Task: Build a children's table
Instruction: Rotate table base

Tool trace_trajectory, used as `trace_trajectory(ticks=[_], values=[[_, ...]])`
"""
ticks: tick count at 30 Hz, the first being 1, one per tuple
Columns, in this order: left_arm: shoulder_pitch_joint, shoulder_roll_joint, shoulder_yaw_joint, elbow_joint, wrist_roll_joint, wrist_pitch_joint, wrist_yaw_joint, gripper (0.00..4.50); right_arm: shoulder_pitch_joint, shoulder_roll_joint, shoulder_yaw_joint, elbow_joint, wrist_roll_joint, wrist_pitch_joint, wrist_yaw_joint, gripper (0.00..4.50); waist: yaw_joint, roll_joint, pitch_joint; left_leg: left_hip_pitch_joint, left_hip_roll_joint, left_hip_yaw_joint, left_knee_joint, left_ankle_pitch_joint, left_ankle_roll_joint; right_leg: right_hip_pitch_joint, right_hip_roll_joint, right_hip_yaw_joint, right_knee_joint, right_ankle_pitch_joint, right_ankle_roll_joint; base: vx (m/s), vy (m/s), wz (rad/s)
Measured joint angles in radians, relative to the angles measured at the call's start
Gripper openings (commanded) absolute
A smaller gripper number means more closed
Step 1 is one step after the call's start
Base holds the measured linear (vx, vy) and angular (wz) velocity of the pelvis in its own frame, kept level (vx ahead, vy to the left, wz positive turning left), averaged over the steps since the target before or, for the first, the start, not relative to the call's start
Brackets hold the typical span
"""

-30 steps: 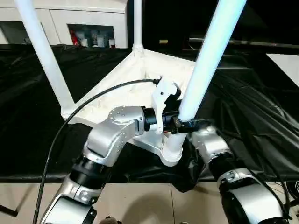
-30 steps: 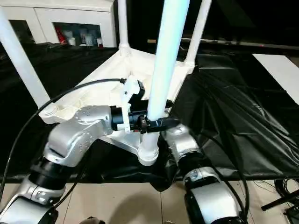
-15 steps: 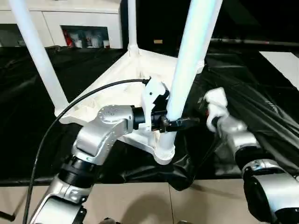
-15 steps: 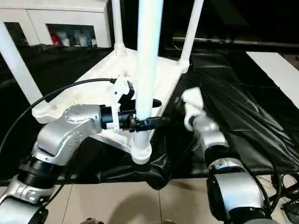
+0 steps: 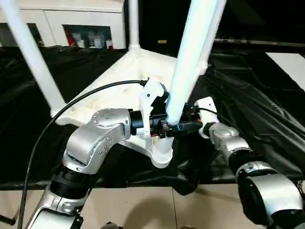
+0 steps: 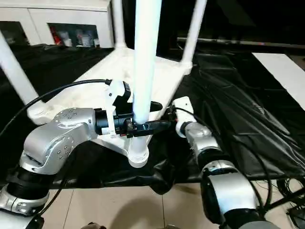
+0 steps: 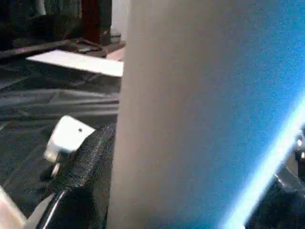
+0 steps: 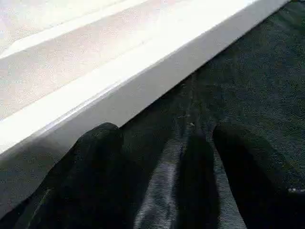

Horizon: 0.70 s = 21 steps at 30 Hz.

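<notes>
The children's table lies upside down on black cloth, its white tabletop (image 5: 125, 71) ribbed side up. White legs stand in the corner sockets: one at the left (image 5: 29, 52), one at the back (image 5: 133, 24), one at the back right (image 6: 197, 24). The near leg (image 5: 190, 62) rises from the front corner socket (image 5: 161, 156). My left gripper (image 5: 172, 126) is shut on this near leg just above the socket, and the leg (image 7: 190, 114) sits between its black fingers (image 7: 88, 167). My right gripper (image 8: 164, 131) is open beside the tabletop's edge (image 8: 119, 81), over the cloth, holding nothing.
A white cabinet (image 5: 71, 24) with glass doors stands behind at the left. Black cloth (image 5: 257, 95) covers the work surface and falls in folds at the right. A black cable (image 5: 71, 109) loops over my left arm. A white board (image 5: 291, 64) lies far right.
My right arm swung out to the right away from the near leg, then came back in beside the tabletop's edge. The left gripper has kept its hold on the leg.
</notes>
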<state>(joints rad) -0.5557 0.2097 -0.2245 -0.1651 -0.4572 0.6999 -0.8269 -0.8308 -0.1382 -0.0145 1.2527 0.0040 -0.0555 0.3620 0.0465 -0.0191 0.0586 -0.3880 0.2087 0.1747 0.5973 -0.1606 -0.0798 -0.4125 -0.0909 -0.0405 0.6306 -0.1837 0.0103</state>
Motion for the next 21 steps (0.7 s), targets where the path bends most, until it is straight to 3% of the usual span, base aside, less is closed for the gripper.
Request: trace_trajectory(ticks=[5,12,16,21], values=[[-0.005,-0.038,-0.015,0.0,-0.002,0.001,0.008,3.48,-0.003,0.032,0.0,0.006,-0.002,-0.017,0.019,3.59,-0.011,-0.002,0.001,0.001,0.0,0.0,0.0,0.0,0.0,-0.001,0.0,0.0,0.0,0.0,0.0,0.0,0.0,0.0],[-0.053,-0.064,-0.064,0.05,0.041,-0.035,0.023,3.48,-0.026,0.079,0.017,0.016,-0.024,-0.031,0.014,3.59,-0.01,-0.002,0.001,-0.001,0.0,0.0,0.0,0.0,0.0,-0.004,0.0,0.001,0.0,0.0,0.0,0.0,0.0,0.0],[-0.073,-0.004,-0.09,0.137,0.133,-0.108,0.036,3.48,-0.051,0.077,0.02,0.016,-0.032,-0.037,-0.033,3.59,0.0,-0.001,0.002,-0.001,0.0,0.0,-0.001,0.0,0.0,-0.003,0.0,0.0,0.0,0.0,0.0,0.0,0.0,0.0],[-0.07,0.105,-0.088,0.185,0.198,-0.135,0.033,3.48,-0.052,0.014,-0.02,0.016,-0.018,-0.039,-0.052,3.59,0.013,-0.001,0.002,0.0,0.0,0.0,-0.001,0.0,0.0,-0.003,0.0,0.001,0.0,0.001,-0.002,0.0,0.0,0.0]])
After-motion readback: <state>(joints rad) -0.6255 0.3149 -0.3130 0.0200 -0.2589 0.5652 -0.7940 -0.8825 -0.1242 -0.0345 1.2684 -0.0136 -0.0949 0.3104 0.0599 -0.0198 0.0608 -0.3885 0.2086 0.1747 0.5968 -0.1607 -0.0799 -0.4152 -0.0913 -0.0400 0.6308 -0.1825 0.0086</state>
